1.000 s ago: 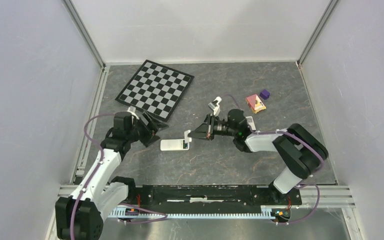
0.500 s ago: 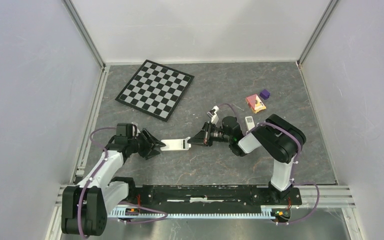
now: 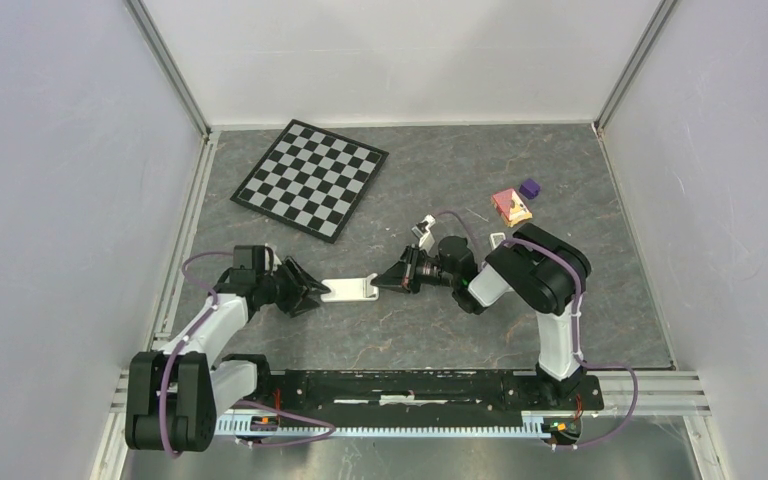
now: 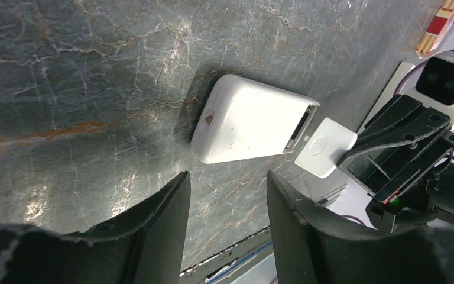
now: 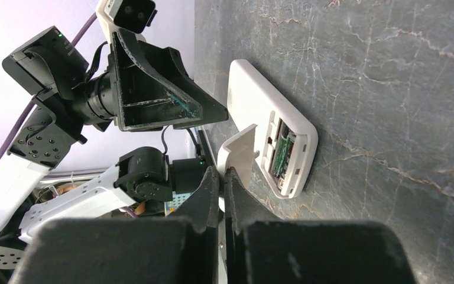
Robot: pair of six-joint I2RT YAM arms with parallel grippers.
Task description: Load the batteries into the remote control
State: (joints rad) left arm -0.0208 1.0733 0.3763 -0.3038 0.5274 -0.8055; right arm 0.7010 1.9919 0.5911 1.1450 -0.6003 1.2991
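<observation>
The grey stone table (image 3: 440, 330) carries a chessboard (image 3: 312, 178) at the far left. Both arms are lowered toward the middle of the table, where the white remote (image 4: 251, 127) lies flat.

The left gripper (image 3: 315, 291) is set at the remote's left end. Its jaws are seen apart in the left wrist view, with bare table between them and the remote just past the tips, so nothing is held. The right gripper (image 5: 220, 176) is clenched on the edge of the small white battery cover (image 4: 325, 146), which is held at the remote's right end, partly off the opened compartment (image 5: 281, 155).

The task is judged to be near its end. The cover is being put back on, the compartment is still exposed and no battery is gripped. Something green is visible inside the compartment, and it cannot be told whether that is a battery. No loose batteries can be picked out on the table in these views. Only closing is judged still to be done.

A second earlier the left gripper was by the chessboard's near corner, apart from the remote. It has since been brought down to the remote's end. The right arm's elbow has been drawn in toward the middle, while the remote has hardly shifted.
</observation>
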